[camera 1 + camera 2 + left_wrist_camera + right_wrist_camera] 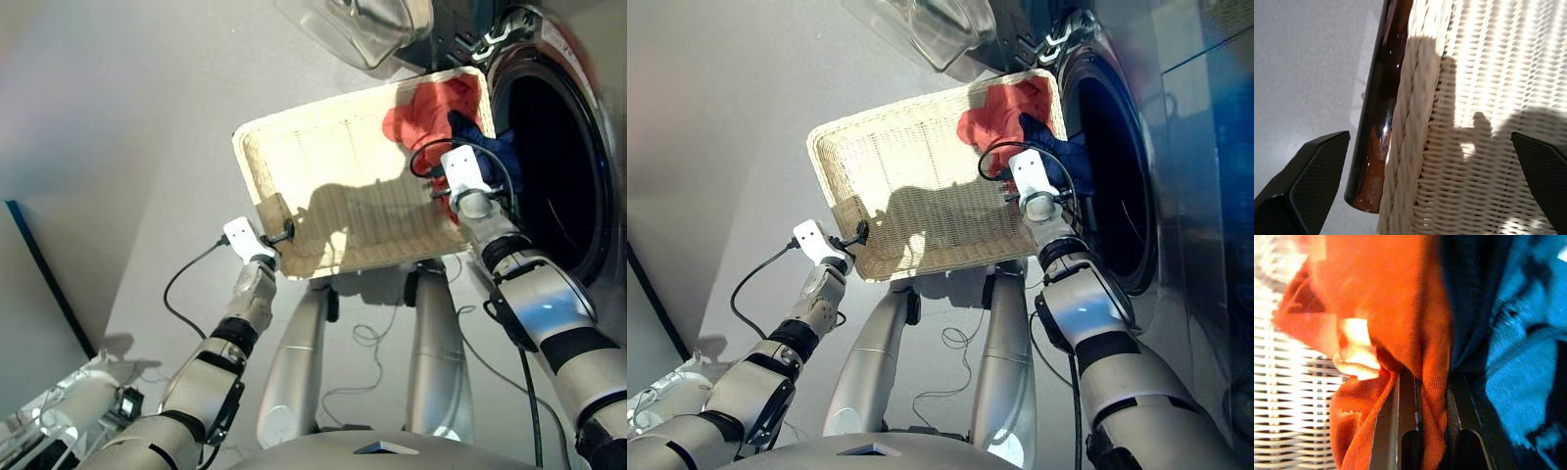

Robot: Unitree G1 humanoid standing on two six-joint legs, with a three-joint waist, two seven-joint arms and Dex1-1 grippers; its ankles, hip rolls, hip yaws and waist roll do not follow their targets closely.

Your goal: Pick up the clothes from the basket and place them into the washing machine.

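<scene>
The cream woven basket [333,157] is tilted up, its far right corner against the round drum hole of the washing machine [554,147]. A red-orange garment [426,113] and a navy blue garment [495,147] of the clothes are bunched in that corner. My right gripper [1422,431] is shut on a fold of the red-orange garment [1381,298], with the navy cloth [1518,357] pressed beside it. My left gripper [282,235] is at the basket's near left corner, open, its fingers [1312,181] set wide on either side of the rim [1410,147].
The machine's glass porthole door [367,29] hangs open above the basket's far edge. A dark glossy rod [1378,107] runs along the outside of the rim by my left gripper. Loose cables [367,338] lie on the grey floor below.
</scene>
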